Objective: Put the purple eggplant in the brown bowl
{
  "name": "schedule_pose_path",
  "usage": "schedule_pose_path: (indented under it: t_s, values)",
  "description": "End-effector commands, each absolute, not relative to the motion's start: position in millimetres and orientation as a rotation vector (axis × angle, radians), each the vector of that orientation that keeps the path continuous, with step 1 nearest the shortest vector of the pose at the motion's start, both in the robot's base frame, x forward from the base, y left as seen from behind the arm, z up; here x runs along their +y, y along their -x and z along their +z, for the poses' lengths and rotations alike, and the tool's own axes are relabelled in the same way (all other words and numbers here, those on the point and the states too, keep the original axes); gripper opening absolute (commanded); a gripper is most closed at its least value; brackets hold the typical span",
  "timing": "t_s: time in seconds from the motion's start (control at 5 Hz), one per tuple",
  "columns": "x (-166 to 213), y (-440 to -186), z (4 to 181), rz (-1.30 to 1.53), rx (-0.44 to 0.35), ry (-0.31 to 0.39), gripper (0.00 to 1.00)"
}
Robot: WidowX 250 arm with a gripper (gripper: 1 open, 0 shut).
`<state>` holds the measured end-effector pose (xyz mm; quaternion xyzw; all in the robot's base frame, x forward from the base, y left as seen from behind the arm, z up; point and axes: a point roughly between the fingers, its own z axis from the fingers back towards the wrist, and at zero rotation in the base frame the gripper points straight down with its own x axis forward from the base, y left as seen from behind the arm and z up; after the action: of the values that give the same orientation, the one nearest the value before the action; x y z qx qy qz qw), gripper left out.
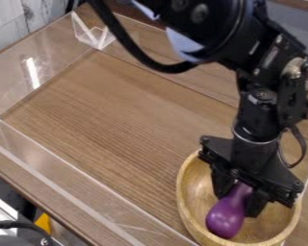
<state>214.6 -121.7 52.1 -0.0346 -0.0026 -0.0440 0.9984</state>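
The purple eggplant (226, 215) hangs fat end down inside the brown bowl (194, 192), at the lower right of the camera view. My gripper (245, 196) points straight down over the bowl and is shut on the eggplant's upper, narrower end. The black fingers (264, 200) hide the stem tip. Whether the eggplant's rounded end touches the bowl's floor I cannot tell. The bowl's lower edge reaches the bottom of the frame.
The bowl stands on a wood-grain tabletop (105, 110) enclosed by low clear plastic walls (41, 67). My black arm (234, 43) reaches in from the top right. The table's front edge with dark hardware (15, 226) lies at the lower left.
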Motion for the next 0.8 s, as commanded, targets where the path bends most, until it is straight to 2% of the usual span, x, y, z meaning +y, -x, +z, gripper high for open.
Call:
schedule_pose_path:
  t_s: [0.0,0.6]
  values:
    - [-122.9,-225.9,62.6,-0.075,-0.047,0.082,0.00]
    - [-121.3,-227.5,61.1,-0.056,-0.033,0.073,0.00]
